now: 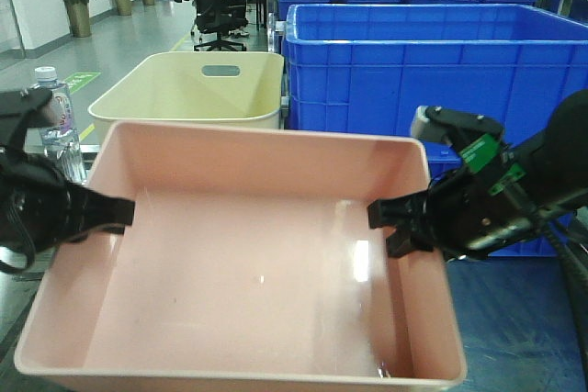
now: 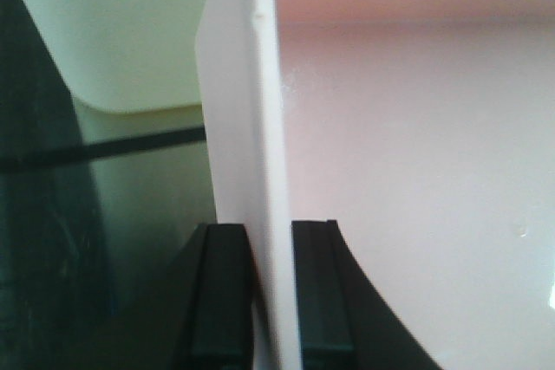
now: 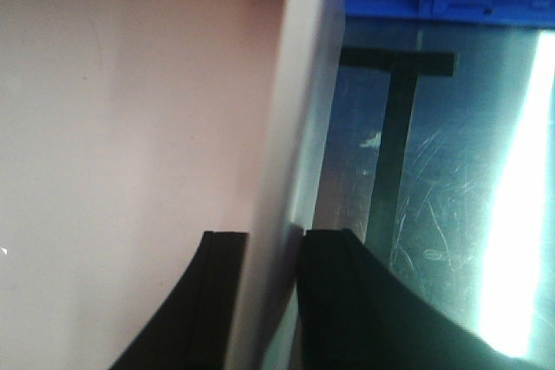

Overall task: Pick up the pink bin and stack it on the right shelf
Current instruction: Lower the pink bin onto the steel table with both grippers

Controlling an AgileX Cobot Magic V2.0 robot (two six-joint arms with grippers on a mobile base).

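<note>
The pink bin [image 1: 257,282] fills the foreground of the front view, empty, with a glossy floor. My left gripper [image 1: 124,213] is shut on its left wall, one finger inside and one outside. In the left wrist view the left gripper [image 2: 270,227] clamps the pale rim of the pink bin [image 2: 416,171]. My right gripper [image 1: 386,227] is shut on the right wall in the same way. The right wrist view shows the right gripper [image 3: 273,236] pinching the wall of the pink bin [image 3: 130,127]. The right shelf [image 3: 434,179] lies just beyond that wall, scratched and reflective, and also shows at the shelf [image 1: 524,328].
A cream bin [image 1: 193,89] with a handle slot stands directly behind the pink bin, and the cream bin [image 2: 113,32] shows from the left wrist too. Big blue crates [image 1: 413,61] stand at the back right. A water bottle [image 1: 55,126] stands at the left edge.
</note>
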